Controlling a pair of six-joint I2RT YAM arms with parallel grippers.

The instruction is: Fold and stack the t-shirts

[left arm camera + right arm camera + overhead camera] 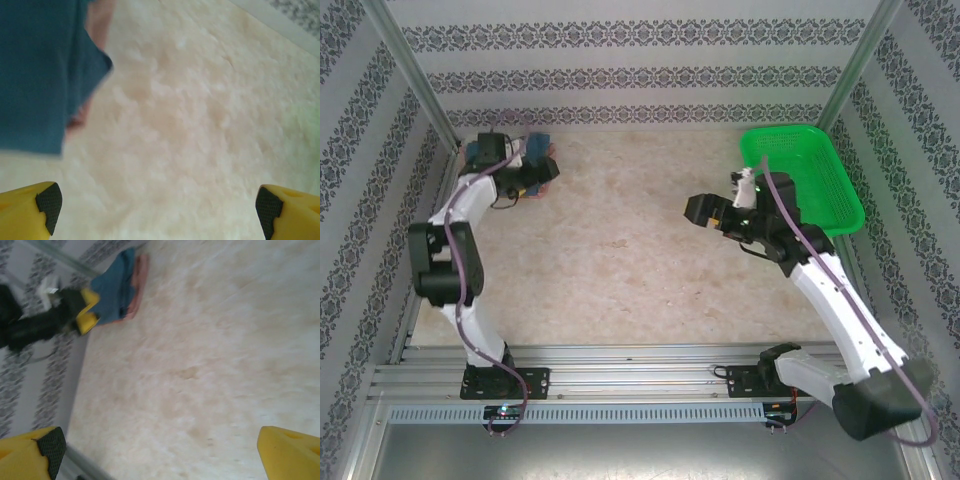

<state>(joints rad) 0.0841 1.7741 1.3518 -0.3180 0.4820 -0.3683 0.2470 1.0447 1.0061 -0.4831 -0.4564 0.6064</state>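
Observation:
Two folded t-shirts lie stacked in the table's far left corner, the slate-blue t-shirt [540, 160] on top of the pink t-shirt [546, 184]. In the left wrist view the blue t-shirt [35, 75] takes up the upper left, and the pink t-shirt [98, 25] peeks out along its edge. My left gripper [527, 182] [157, 207] hangs just beside the stack, open, with bare table between its fingers. Farther right, my right gripper [696, 210] [165, 455] hovers open over the table. Its camera looks across at the blue t-shirt [114, 287], the pink t-shirt [140, 275] and the left gripper [90, 310].
A green mesh basket [840, 180] stands at the far right, just behind the right arm. Patterned walls and metal posts close in the table at the back and both sides. A metal rail [620, 365] runs along the near edge by the arm bases.

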